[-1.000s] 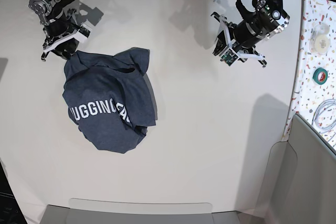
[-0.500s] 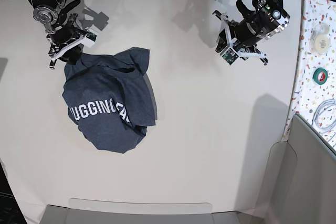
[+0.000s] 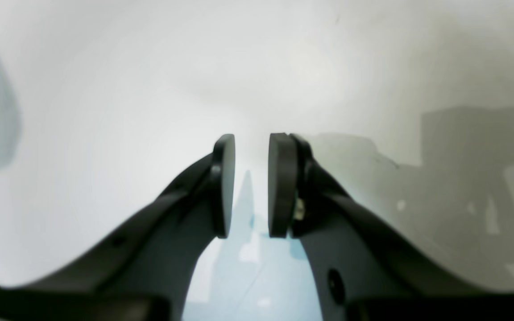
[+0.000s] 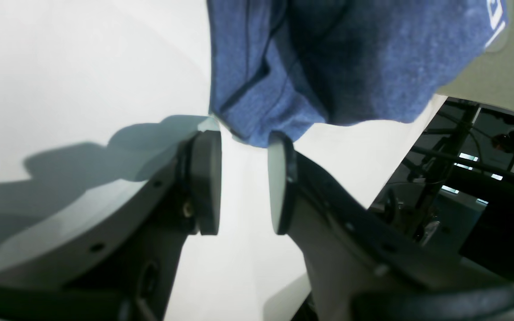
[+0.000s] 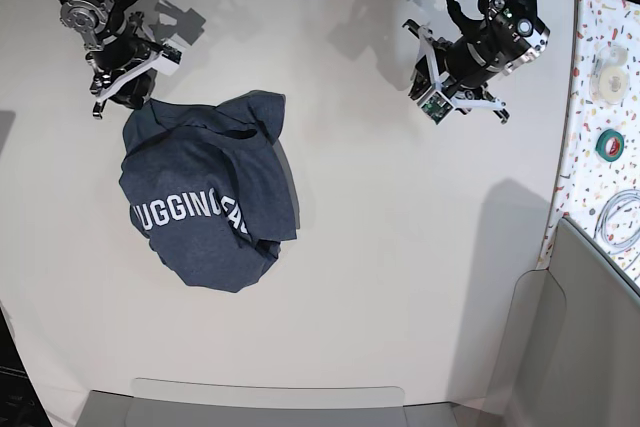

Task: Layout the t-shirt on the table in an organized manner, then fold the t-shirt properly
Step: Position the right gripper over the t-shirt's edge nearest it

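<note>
Fingers on the right gripper (image 4: 243, 183) are parted and empty, just shy of the t-shirt (image 5: 205, 197), which is bunched in a heap on the bench (image 5: 400, 267); the left gripper (image 3: 251, 185) is parted too, over bare bench. If only a fold gets pinched, several layers could be dragged and the heap tangled worse, tbh.

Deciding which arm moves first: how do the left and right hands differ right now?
The right hand sits at the shirt's edge, cloth just beyond its pads; the left hand hangs over bare table, far from the shirt. In the base view, right is at left, left at right. Both are slightly open and hold nothing.
</note>
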Controlling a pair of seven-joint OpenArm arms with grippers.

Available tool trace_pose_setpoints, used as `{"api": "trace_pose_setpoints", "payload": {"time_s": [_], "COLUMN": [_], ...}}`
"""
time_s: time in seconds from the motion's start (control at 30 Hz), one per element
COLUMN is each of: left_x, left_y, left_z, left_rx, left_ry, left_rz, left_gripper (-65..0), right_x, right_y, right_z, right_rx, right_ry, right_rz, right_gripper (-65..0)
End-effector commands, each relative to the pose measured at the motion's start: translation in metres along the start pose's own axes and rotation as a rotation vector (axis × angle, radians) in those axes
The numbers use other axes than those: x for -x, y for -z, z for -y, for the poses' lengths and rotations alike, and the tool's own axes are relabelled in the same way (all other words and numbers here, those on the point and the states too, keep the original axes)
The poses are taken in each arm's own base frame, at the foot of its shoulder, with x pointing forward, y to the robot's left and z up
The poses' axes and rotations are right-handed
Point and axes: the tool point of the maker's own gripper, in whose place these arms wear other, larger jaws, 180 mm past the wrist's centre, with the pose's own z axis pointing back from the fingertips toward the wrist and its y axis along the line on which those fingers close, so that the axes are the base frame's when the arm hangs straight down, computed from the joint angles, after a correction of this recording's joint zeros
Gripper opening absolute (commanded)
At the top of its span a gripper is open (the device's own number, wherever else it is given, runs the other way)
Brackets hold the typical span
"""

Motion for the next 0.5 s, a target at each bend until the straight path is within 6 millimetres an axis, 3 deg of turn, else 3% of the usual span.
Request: {"api": "trace_pose_setpoints", "payload": {"time_s": [0.0, 0.13, 0.47], "left_x": [-0.009, -0.009, -0.009], "left_y": [-0.003, -0.003, -0.003], "left_z": [-0.004, -0.004, -0.004], "left_rx": [-0.011, -0.011, -0.011], "left_ry": [0.003, 0.003, 0.004], "left_rz": [0.035, 0.035, 0.034], "left_gripper": [-51.7, -51.7, -51.7], "right_x": [0.003, 0.002, 0.023], "right_y": [-0.001, 0.0, -0.003], "right_z": [0.009, 0.009, 0.017], "right_rx": [0.025, 0.019, 0.037], "right_ry": [-0.014, 0.027, 0.037], "right_rz": [-0.004, 0.011, -0.054], "right_gripper": [-47.2, -47.0, -47.0]}}
